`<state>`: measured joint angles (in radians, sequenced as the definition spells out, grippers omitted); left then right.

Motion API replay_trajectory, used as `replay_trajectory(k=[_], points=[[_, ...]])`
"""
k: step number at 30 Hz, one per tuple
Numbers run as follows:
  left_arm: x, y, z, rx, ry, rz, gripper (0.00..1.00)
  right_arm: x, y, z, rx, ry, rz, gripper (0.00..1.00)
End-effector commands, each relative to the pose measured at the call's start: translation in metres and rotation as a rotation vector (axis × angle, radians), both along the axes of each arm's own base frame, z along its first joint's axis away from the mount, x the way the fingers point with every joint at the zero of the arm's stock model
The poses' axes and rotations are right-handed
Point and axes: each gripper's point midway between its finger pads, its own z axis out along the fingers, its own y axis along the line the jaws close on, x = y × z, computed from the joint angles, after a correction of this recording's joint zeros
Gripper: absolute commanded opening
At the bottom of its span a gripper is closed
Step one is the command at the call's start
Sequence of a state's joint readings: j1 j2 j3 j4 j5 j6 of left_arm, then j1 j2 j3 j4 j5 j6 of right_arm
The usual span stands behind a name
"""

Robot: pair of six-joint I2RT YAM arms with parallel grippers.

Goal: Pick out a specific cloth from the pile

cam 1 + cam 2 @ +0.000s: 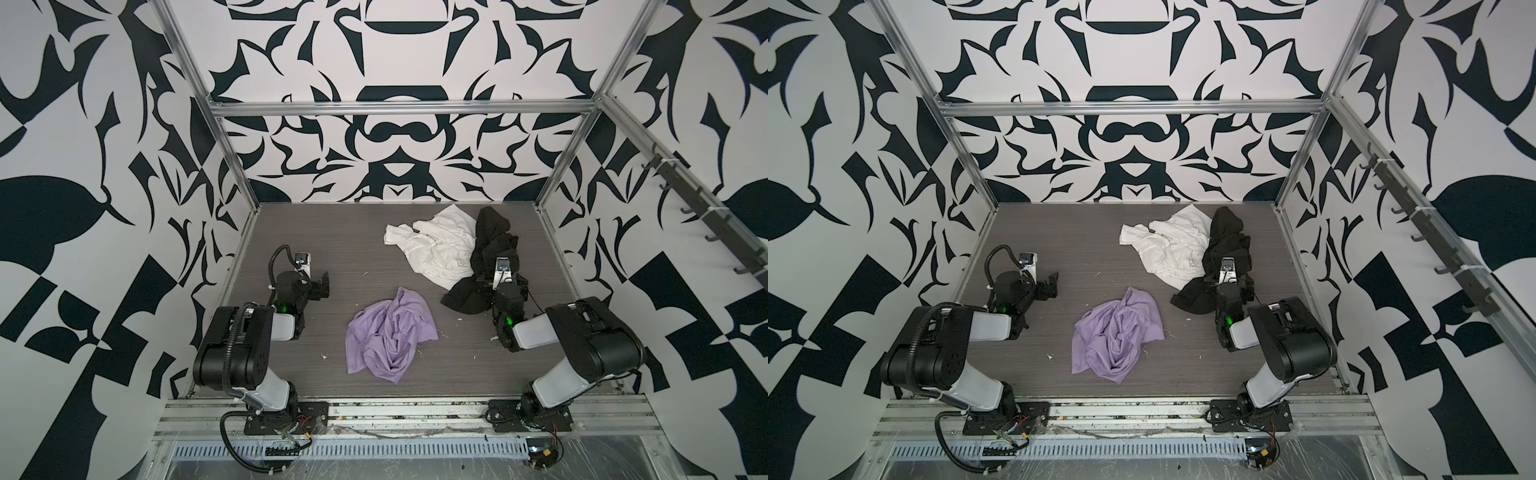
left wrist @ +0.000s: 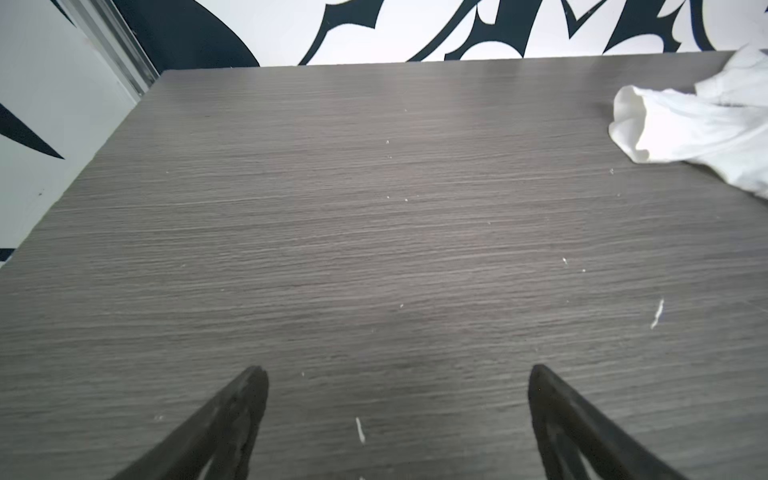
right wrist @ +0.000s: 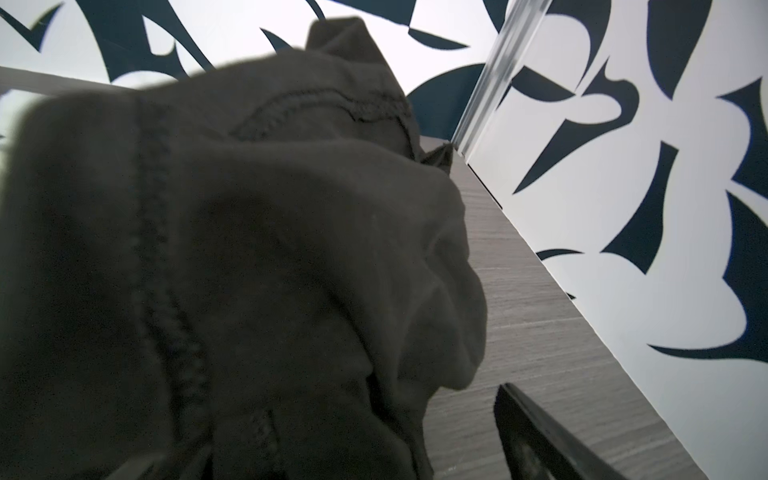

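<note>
The cloth (image 1: 390, 334) lay crumpled alone at the front centre of the table (image 1: 316, 232), well apart from the white (image 1: 432, 245) and black (image 1: 490, 245) garments. Separation was judged done. The left gripper (image 2: 397, 370) gaped empty; the right gripper (image 1: 513, 284) stood wide with nothing pinched, the black garment slumped against it. It should back off gently, without snagging.

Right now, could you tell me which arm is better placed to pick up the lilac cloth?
Probably the left. The left gripper is open over bare table with nothing between it and the lilac cloth. The right gripper sits against the black garment and might drag it along.
</note>
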<state>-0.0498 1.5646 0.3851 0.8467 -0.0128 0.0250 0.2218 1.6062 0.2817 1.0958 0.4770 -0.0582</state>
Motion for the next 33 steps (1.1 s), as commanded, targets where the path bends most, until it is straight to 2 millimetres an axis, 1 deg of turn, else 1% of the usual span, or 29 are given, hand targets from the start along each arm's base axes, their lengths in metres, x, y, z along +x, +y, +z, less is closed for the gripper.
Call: replay_trajectory(k=[1,33], points=[[0.0050,0.0033,0.0101,-0.009,-0.044,0.017,1.00,0.0048,-0.0065,0.0109,0.015,-0.030,-0.043,1.00],[0.0047,0.0030,0.0105,-0.009,-0.046,0.015,1.00,0.0086,-0.0065,0.0074,0.040,-0.005,-0.019,1.00]])
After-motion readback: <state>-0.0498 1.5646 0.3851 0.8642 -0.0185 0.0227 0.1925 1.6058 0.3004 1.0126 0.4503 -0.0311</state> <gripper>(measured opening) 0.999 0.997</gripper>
